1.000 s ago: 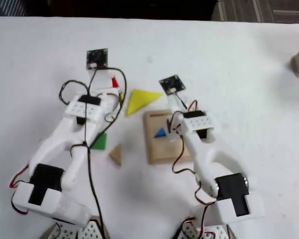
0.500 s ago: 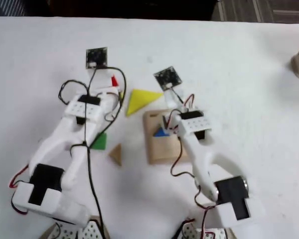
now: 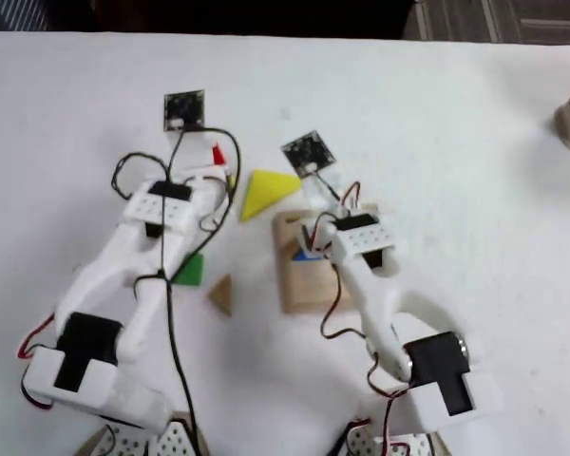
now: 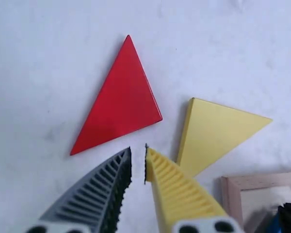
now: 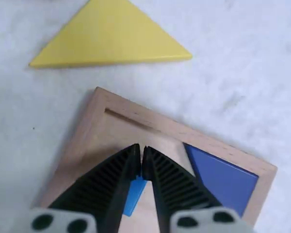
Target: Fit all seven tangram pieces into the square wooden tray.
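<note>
The right gripper [image 5: 141, 153] has its jaws pressed almost together with nothing caught between them. It hangs low over the floor of the tray [image 3: 294, 290], inside the tray's corner nearest the yellow triangle [image 5: 111, 36]. Over the last second this arm has swung across the tray from the tray's right side toward that corner, and in the high view it now covers most of the blue piece [image 5: 218, 177]. The blue piece lies flat inside the tray and seems not to have moved. Blue shows on both sides of the jaws, and whether that is one piece or two I cannot tell.

The left gripper [image 4: 138, 155] has held still. Its jaws are a slit apart and empty, and it hovers to the left of the tray, just off the red triangle [image 4: 119, 102].

The yellow triangle lies just beyond the tray's far-left corner. A green piece [image 3: 190, 269] and a wood-coloured triangle [image 3: 222, 294] lie left of the tray on the table.

With so little seated in the tray, most of the fitting is still ahead. My guess is that the sweep either lines up a nudge on the blue piece or heads out for the yellow triangle
</note>
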Controlling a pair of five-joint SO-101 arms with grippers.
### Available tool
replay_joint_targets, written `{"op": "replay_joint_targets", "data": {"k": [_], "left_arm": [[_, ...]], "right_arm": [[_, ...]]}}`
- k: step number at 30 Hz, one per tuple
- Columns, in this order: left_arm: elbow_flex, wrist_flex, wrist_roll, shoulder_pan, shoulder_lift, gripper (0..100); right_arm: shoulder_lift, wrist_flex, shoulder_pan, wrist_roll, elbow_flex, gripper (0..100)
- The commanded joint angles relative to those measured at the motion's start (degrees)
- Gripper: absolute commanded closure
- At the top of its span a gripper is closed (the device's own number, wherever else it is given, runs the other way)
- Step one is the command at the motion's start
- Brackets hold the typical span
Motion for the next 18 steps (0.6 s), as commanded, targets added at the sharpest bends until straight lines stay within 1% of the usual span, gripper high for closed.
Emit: {"op": "replay_joint_targets", "data": {"k": [1,3,10,15,18], "left_arm": [[-3.2,-1.2,-0.5,-0.7,-0.1,91],[-3.2,-1.1,-0.5,-0.7,-0.1,91],[-3.2,-1.1,-0.5,-0.7,-0.1,91],[-3.2,-1.2,-0.5,-0.7,-0.1,91],[-3.2,-1.2,-0.5,-0.7,-0.1,91]], "right_arm": [[-1.0,-0.2,0.0,5.0,0.8,98.1],[-1.1,1.1,0.1,6.2,1.1,98.1],[-1.1,10.6,2.6,6.3,-0.5,98.1],[-5.0,15.5,4.5,6.0,0.4,98.1],[-8.4,16.0,5.1,6.0,1.7,98.1]]}}
